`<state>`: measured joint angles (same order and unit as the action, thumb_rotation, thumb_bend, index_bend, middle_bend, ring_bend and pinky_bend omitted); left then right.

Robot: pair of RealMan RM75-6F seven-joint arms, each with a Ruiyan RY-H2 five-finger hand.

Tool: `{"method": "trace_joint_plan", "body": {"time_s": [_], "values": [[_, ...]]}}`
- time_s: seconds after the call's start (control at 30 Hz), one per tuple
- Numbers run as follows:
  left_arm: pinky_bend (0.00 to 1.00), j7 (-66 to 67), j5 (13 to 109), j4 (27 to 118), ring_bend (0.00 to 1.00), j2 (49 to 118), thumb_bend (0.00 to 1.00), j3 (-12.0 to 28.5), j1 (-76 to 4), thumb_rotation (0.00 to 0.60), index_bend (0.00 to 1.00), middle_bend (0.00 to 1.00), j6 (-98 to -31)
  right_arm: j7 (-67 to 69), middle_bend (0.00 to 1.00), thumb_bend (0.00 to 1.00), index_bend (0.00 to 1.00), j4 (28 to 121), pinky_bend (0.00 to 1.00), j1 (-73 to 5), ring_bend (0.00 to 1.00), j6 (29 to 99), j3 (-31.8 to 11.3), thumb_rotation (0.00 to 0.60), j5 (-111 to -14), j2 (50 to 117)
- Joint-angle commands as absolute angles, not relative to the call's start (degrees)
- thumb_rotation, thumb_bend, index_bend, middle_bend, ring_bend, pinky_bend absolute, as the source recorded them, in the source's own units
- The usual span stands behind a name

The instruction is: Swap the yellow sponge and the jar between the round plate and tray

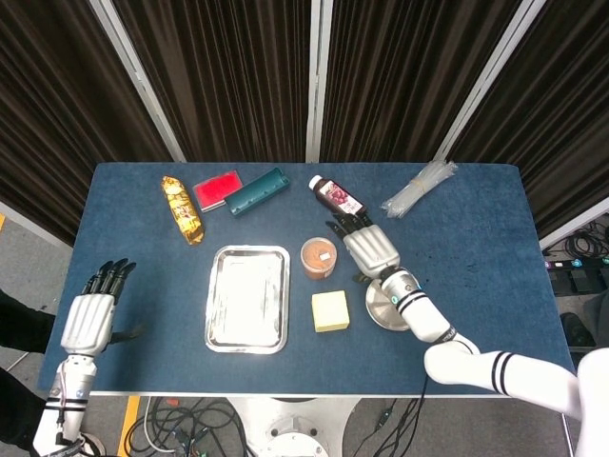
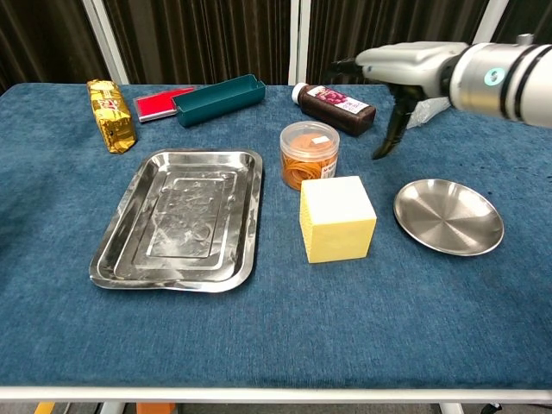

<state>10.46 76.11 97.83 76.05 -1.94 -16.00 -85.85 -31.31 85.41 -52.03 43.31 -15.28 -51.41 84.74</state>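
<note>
Orange-filled jar (image 1: pixel 319 257) just left of our right hand (image 1: pixel 368 248); hand empty, fingers spread; left hand (image 1: pixel 90 317) far off, also open.

No lettering on any object is clear enough to read

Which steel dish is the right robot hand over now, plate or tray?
The round plate right of the sponge; the right robot hand is above its far edge. The rectangular tray lies apart.
</note>
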Motion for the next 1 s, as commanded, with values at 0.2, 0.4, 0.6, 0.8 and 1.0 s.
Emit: {"method": "trace_joint_plan", "body": {"time_s": [0.2, 0.4, 0.6, 0.8, 1.0], "values": [[0.16, 9.61, 76.97, 96.41, 0.01, 76.48, 0.06, -1.05, -14.44, 0.600, 0.09, 0.05, -85.57, -30.95, 0.03, 0.00, 0.00, 80.19, 0.00, -56.74, 0.00, 40.86, -14.18, 0.600, -48.55, 89.62], [0.16, 9.10, 77.70, 96.26, 0.01, 76.26, 0.06, -1.02, -13.01, 0.600, 0.09, 0.05, -85.56, -30.28, 0.03, 0.01, 0.00, 75.51, 0.00, -59.98, 0.00, 38.35, -13.58, 0.600, -45.57, 93.04], [0.16, 8.23, 78.03, 95.72, 0.01, 76.07, 0.06, -0.60, -12.01, 0.600, 0.09, 0.05, -85.16, -30.57, 0.23, 0.08, 0.11, 72.41, 0.10, -61.57, 0.15, 39.57, -12.49, 0.600, -44.35, 96.05], [0.15, 7.52, 78.62, 95.22, 0.01, 76.03, 0.06, -0.25, -11.40, 0.600, 0.09, 0.05, -84.53, -30.69, 0.42, 0.16, 0.45, 71.81, 0.24, -61.57, 0.35, 42.38, -11.88, 0.600, -44.50, 96.97], [0.15, 7.58, 79.00, 94.87, 0.01, 76.36, 0.06, 0.34, -11.31, 0.600, 0.09, 0.05, -83.62, -29.14, 0.50, 0.19, 0.57, 75.70, 0.29, -59.59, 0.42, 47.04, -12.61, 0.600, -46.88, 93.40]]}}
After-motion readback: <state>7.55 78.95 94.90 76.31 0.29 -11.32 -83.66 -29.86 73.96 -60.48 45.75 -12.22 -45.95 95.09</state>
